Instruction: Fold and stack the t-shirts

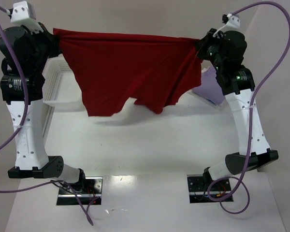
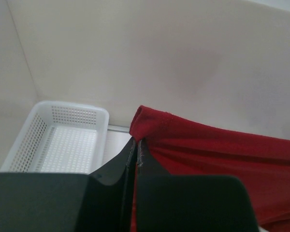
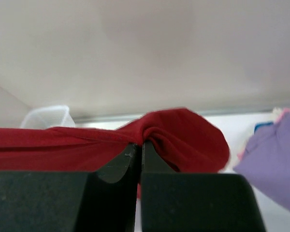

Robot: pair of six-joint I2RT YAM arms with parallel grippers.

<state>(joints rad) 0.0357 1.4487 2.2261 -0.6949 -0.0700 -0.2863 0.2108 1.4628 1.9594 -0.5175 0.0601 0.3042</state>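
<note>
A dark red t-shirt (image 1: pixel 130 67) hangs stretched in the air between my two arms, its lower edge drooping above the table. My left gripper (image 1: pixel 56 34) is shut on the shirt's left upper corner (image 2: pixel 147 123); the jaws (image 2: pixel 137 145) pinch the cloth. My right gripper (image 1: pixel 201 44) is shut on the right upper corner, where the red cloth (image 3: pixel 183 135) bunches over the closed fingertips (image 3: pixel 141 145). A folded lavender t-shirt (image 1: pixel 213 84) lies on the table behind the right arm, with a blue edge under it; it also shows at the right wrist view's right edge (image 3: pixel 275 154).
A white plastic mesh basket (image 1: pixel 58 87) stands at the back left, partly behind the left arm and the hanging shirt; it looks to hold nothing in the left wrist view (image 2: pixel 63 140). White table surface (image 1: pixel 150 145) lies below the shirt.
</note>
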